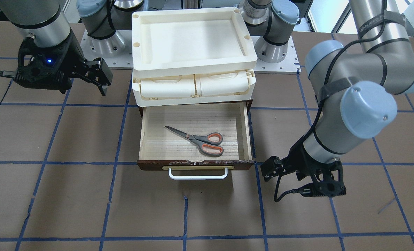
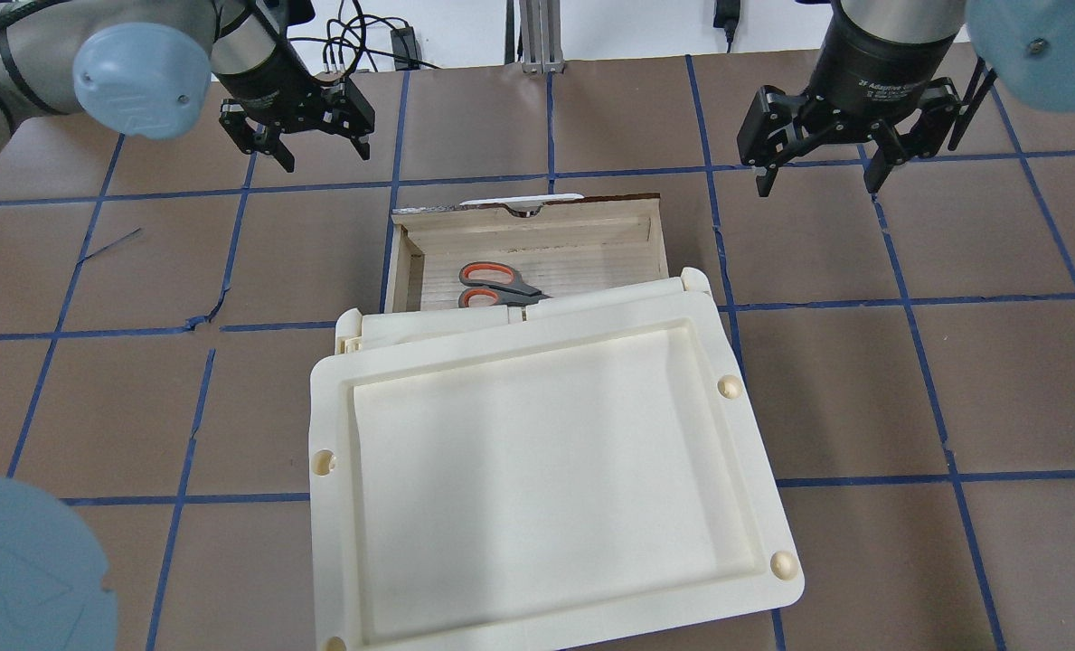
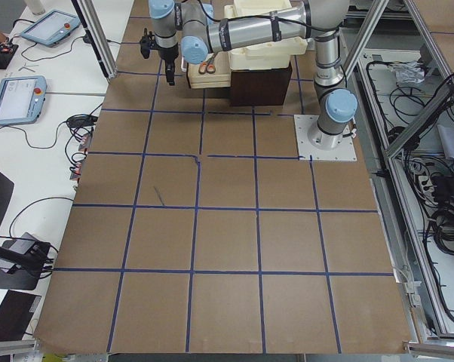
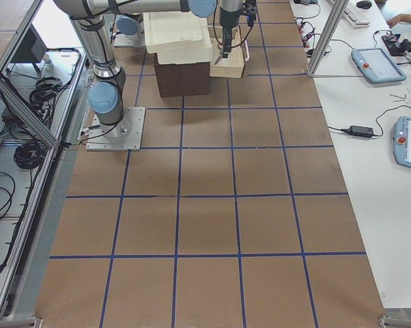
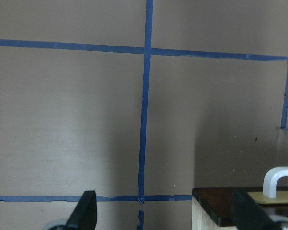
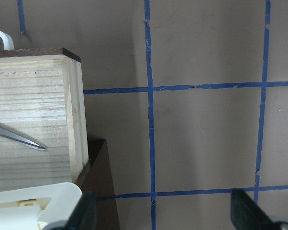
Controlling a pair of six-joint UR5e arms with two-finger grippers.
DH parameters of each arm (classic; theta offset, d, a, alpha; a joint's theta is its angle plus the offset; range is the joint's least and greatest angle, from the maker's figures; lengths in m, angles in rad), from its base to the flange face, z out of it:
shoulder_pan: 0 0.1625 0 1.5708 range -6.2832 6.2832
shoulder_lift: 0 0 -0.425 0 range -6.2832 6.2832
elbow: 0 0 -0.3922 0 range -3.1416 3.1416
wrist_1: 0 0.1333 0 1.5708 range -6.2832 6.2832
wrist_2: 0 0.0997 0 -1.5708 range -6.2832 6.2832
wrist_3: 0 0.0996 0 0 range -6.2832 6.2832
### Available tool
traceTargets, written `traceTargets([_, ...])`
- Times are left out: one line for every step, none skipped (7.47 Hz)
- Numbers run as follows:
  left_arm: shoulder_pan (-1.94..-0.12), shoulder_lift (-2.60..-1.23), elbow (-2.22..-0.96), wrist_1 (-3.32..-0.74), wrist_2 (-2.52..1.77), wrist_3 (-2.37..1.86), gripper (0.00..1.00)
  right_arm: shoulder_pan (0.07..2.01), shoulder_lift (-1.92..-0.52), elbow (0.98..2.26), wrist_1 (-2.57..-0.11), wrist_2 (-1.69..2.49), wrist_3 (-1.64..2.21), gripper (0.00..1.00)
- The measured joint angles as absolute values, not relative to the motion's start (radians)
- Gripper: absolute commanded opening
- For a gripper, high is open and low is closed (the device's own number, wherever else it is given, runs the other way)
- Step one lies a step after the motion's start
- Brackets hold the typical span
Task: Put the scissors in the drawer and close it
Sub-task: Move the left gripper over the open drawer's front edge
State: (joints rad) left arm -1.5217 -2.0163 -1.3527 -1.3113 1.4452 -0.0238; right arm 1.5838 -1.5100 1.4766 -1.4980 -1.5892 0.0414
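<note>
Scissors (image 1: 200, 139) in drawer (image 1: 193, 116), drawer open. My left tool (image 2: 325, 155), right tool (image 2: 817, 185) both apart, empty. Risk: off-centre push skews drawer, jams it.

I am reading only "2F Adaptive" in white on the black body above the right hand (image 2: 816, 185), while the lettering on the left arm's strap (image 1: 371, 25) is showing too blurred to read.

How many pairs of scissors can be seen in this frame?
1. The scissors lie flat inside the open drawer, handles toward the robot's left. The left hand and right hand hold nothing. The cream compartments could hide more.
</note>
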Motion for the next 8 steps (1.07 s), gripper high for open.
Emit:
traceTargets([-1.522,-2.059,-1.318,-1.311,1.435,-0.028,1.0,1.584,-1.51,1.477,-1.498,-1.589,0.041,1.0])
traceTargets([-1.522,-2.09,-1.297,-1.312,1.419,-0.033,1.0,1.584,-1.51,1.479,-1.499,-1.589,0.04,1.0])
traceTargets([-1.522,-2.111,-1.289,-1.312,1.401,-0.037,1.0,1.582,-1.511,1.482,-1.498,-1.59,0.04,1.0])
traceTargets([-1.522,-2.124,-1.289,-1.318,1.392,-0.035,1.0,1.582,-1.511,1.484,-1.498,-1.59,0.039,1.0])
traceTargets([-1.522,-2.129,-1.292,-1.338,1.385,-0.033,1.0,1.581,-1.511,1.485,-1.499,-1.59,0.039,1.0])
traceTargets([-1.522,-2.131,-1.295,-1.375,1.369,-0.031,1.0,1.581,-1.511,1.486,-1.498,-1.589,0.038,1.0])
traceTargets([-1.522,-2.13,-1.296,-1.424,1.35,-0.031,1.0,1.581,-1.511,1.486,-1.498,-1.589,0.038,1.0])
traceTargets([-1.522,-2.126,-1.297,-1.468,1.341,-0.031,1.0,1.581,-1.511,1.486,-1.497,-1.589,0.038,1.0])
